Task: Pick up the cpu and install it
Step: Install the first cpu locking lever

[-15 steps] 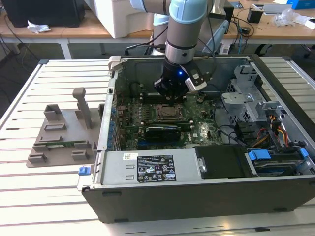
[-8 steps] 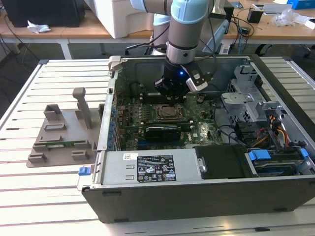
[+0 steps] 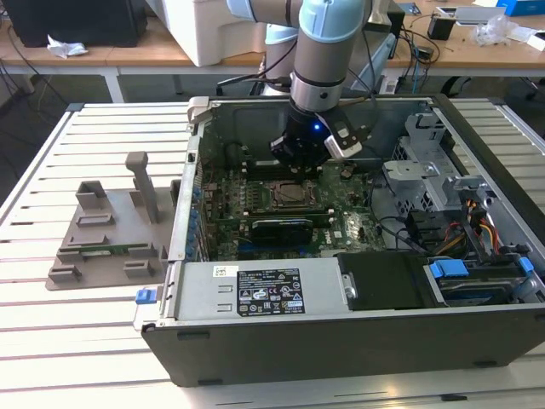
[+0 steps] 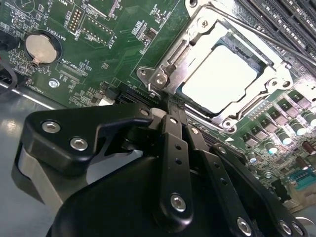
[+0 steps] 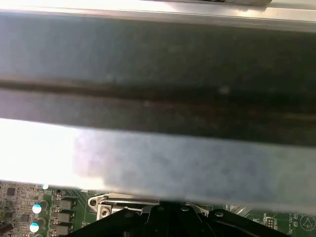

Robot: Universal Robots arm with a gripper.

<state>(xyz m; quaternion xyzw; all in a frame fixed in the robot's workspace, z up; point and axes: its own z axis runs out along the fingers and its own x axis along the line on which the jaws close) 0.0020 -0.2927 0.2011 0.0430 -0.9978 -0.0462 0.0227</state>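
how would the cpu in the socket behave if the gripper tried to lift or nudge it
The cpu looks like a flat, rigid square, so it should stay stiff rather than flex. Its shiny metal top probably makes it slippery to pinch. Sitting low inside the socket frame, it likely cannot slide sideways, and its edges look hard for the gripper to reach.

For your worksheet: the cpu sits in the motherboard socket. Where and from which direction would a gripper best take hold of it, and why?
Probably from straight above, fingers on two opposite thin edges of the cpu. It lies flat and recessed in the metal socket frame, so the sides are barely reachable and the shiny top offers no purchase. The gripper sits beside the socket.
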